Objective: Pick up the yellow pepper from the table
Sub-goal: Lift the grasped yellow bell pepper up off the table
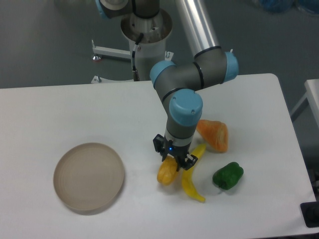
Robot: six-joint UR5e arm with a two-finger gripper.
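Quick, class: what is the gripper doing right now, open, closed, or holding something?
Gripper: closed on the yellow pepper.

You've got the pepper [167, 172]: small, stubby, yellow-orange, tilted w/ its top end hidden. It's low over the table [75, 109], front-centre; can't tell if touching.

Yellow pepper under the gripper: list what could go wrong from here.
1. The gripper clamps only the top of the small lobed yellow-orange pepper; it may slip out on the lift.
2. The long curved yellow banana lies right beside it; a finger could drag or nudge it.
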